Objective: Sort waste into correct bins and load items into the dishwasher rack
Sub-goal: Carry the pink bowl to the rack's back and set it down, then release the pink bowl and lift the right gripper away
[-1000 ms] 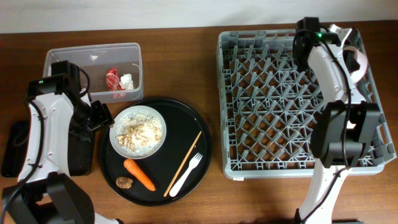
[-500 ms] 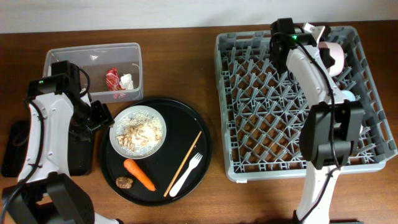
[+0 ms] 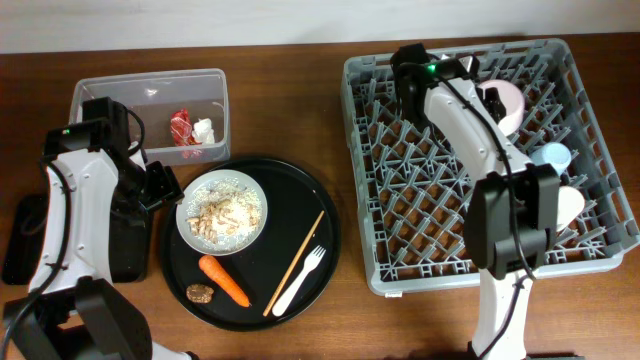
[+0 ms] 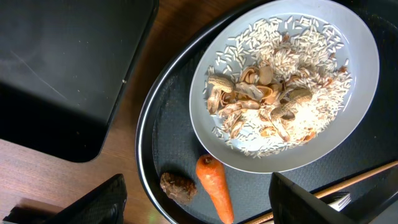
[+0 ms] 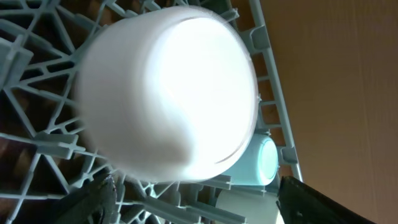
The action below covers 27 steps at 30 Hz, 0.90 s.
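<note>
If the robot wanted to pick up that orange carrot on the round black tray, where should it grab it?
Probably from straight above, at the carrot's middle, with the fingers closing across its width. It lies flat and slanted, so its long sides are exposed there, while the brown lump and the plate crowd its thick end.

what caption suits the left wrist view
Plate of rice scraps on the round black tray, carrot and brown lump beside it.

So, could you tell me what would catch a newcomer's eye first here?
The large grey dishwasher rack fills the right side, with a cream-pink bowl and light blue cup inside. Left of it, a plate covered in rice scraps sits on a round black tray, an orange carrot beside it.
</note>
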Tool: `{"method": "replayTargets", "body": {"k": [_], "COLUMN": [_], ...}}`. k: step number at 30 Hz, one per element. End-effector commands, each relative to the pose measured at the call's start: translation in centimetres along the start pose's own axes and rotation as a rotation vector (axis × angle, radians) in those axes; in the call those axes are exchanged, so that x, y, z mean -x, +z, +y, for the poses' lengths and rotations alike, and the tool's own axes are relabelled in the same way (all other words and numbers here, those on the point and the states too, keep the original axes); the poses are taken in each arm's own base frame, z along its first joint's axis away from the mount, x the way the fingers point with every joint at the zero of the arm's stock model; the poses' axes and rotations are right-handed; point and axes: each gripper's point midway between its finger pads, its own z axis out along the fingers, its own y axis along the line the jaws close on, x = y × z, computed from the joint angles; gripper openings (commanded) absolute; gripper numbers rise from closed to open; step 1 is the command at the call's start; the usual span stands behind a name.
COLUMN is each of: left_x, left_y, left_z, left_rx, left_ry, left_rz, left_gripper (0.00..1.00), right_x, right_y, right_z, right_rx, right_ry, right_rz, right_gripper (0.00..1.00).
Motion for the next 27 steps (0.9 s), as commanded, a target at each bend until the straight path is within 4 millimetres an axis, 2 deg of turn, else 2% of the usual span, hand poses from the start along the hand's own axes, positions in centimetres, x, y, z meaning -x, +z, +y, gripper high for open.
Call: {"method": "replayTargets", "body": {"k": [1,6,11,17,18,20,23,27], "left_x": [0.1,0.1,0.1,0.1,0.1,0.1,0.1,0.1], "left_y": [-0.9,-0.9,-0.9,-0.9,-0.9,-0.9,-0.9,-0.9], "left_z": [0.0,0.0,0.0,0.0,0.0,0.0,0.0,0.1], "left_rx": [-0.010,-0.010,-0.010,-0.010,-0.010,-0.010,-0.010,-0.006], "left_ry": [-0.011,-0.011,-0.011,-0.011,-0.011,-0.011,-0.011,-0.011], "left_rz": [-0.033,-0.033,-0.033,-0.033,-0.033,-0.033,-0.033,-0.033], "left_gripper": [0.73,0.73,0.73,0.73,0.73,0.73,0.73,0.73], "right_x": [1.0,0.1,-0.8,-1.2,-1.1,-0.9,-0.8,-0.4], "right_y": [-1.6,0.1,1.2,0.6,0.4,0.4,1.1,2.7], "right_z": [-4.4,-5.7,-5.7,-3.5,-2.7,-2.2,-2.8,-5.0], "right_rx": [0.064,0.132,0.186,0.323,0.384,0.425,0.410,0.343], "right_ry": [0.143,0.188,0.204,0.146,0.140,0.142,0.210,0.363], "right_rz": [-0.020,0.060,0.119,0.151,0.154,0.156,0.168,0.177], "right_gripper": [0.88,0.88,0.88,0.88,0.88,0.85,0.83,0.84]}}
